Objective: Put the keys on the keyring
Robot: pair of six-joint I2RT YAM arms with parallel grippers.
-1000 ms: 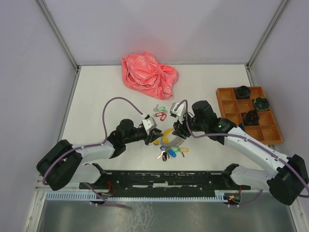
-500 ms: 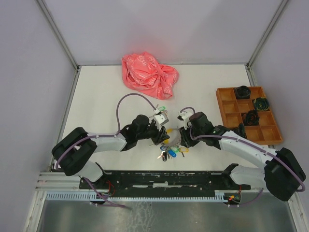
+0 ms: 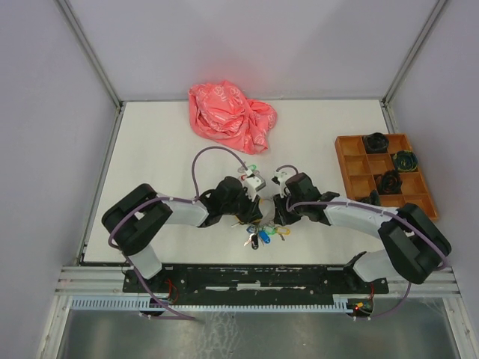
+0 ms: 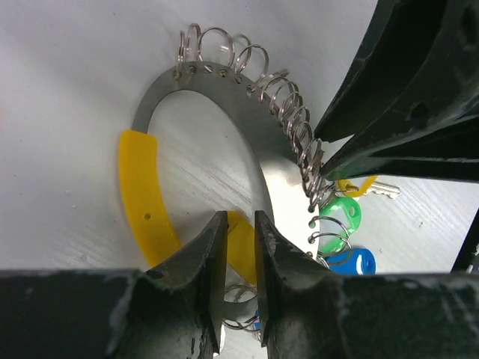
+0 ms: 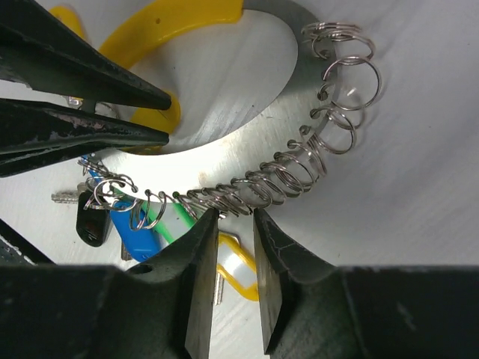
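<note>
The keyring [image 4: 224,97] is a flat grey metal arc with a yellow plastic section [image 4: 142,194] and a row of small split rings along its edge. It lies between the two grippers in the top view [image 3: 263,215]. Its bunch of keys with blue, green and yellow tags [image 3: 262,235] lies just in front. My left gripper [image 4: 239,224] is closed to a narrow gap across the band by the yellow section. My right gripper [image 5: 233,217] is closed to a narrow gap on the split rings at the band's outer edge [image 5: 303,67]. A loose key with a green tag [image 3: 251,168] shows behind the left wrist; the red-tagged ones are partly hidden.
A crumpled pink bag [image 3: 230,116] lies at the back of the table. An orange compartment tray [image 3: 340,161] with black coiled items [image 3: 376,140] stands at the right. The two wrists are almost touching over the ring.
Both arms have come down onto the keyring. The left wrist has shifted right and away, partly covering the loose keys. The ring's yellow section is now mostly hidden from above.
</note>
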